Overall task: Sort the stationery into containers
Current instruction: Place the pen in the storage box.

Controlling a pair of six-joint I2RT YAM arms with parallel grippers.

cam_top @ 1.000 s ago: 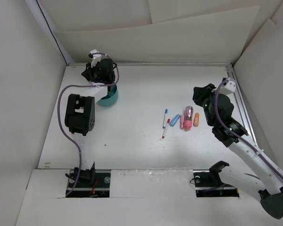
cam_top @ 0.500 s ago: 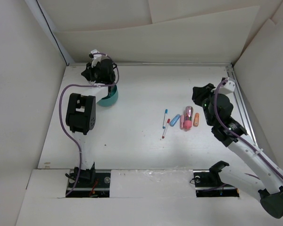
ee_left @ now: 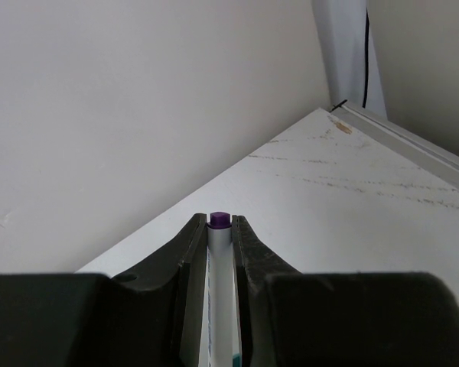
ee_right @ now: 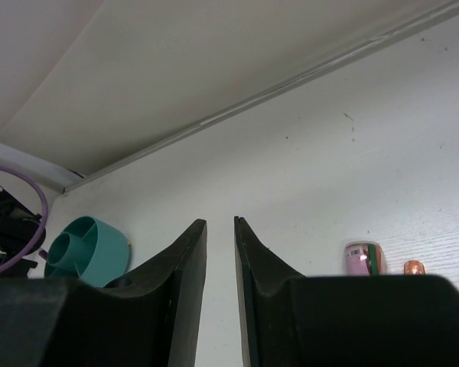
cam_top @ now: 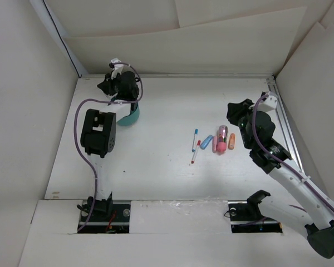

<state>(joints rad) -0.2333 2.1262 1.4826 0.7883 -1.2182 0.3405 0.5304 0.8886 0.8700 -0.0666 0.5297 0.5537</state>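
Observation:
My left gripper [cam_top: 122,88] is at the far left of the table, right above the teal cup [cam_top: 129,115]. In the left wrist view it [ee_left: 219,223] is shut on a thin white pen with a purple cap [ee_left: 219,252], held along the fingers. The rest of the stationery lies mid-right: a blue-capped pen [cam_top: 195,139], a red-capped pen [cam_top: 195,152], a blue marker [cam_top: 206,141], pink and magenta pieces [cam_top: 221,139] and an orange one [cam_top: 231,141]. My right gripper [cam_top: 234,114] hovers just right of them, its jaws [ee_right: 220,223] slightly apart and empty.
White walls close in the table on the left, back and right. A metal rail [cam_top: 284,128] runs along the right edge. The right wrist view shows the teal cup [ee_right: 84,245] with its inner dividers far off, and a pink piece [ee_right: 363,258] nearby.
My left gripper with the pen has shifted slightly to the right above the teal cup. The right arm has not moved.

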